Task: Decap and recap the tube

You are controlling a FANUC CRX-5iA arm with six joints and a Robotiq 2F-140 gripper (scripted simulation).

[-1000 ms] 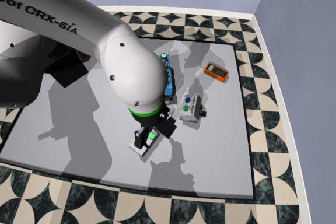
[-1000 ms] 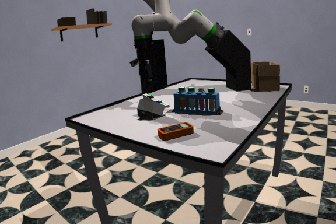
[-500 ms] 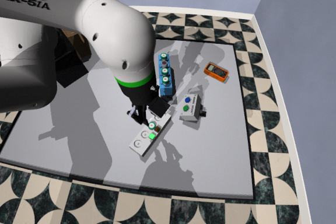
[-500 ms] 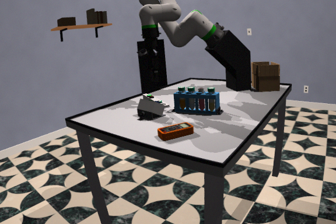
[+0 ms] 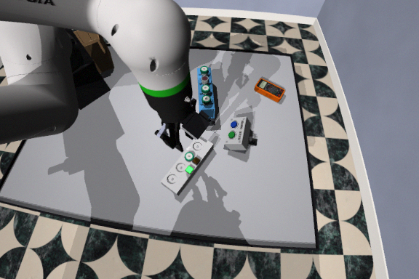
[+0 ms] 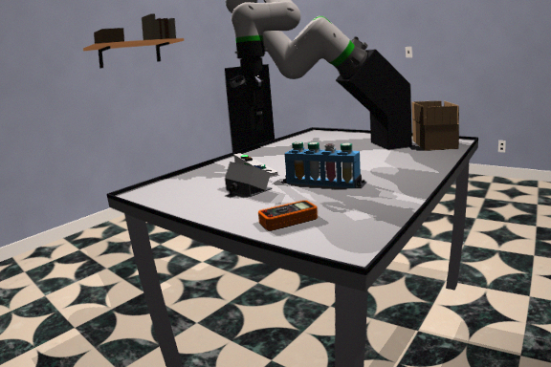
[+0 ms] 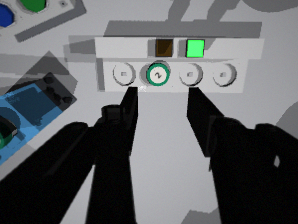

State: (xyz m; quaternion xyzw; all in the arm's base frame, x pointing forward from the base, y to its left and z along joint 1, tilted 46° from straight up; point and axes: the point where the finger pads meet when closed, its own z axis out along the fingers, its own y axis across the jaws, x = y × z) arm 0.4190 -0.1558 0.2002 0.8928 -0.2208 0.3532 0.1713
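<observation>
Green lamp (image 7: 195, 48) lit; gripper (image 7: 162, 95) part-closed, empty, beside cap (image 7: 158, 74) in nest 2: should centre over cap, descend, then grip

arm (image 5: 91, 19): cut by top view's edge | cap tray (image 6: 260, 167): partly hidden behind key housing (image 6: 244, 176) in exterior view | keys (image 7: 20, 10): cropped in wrist view
</observation>
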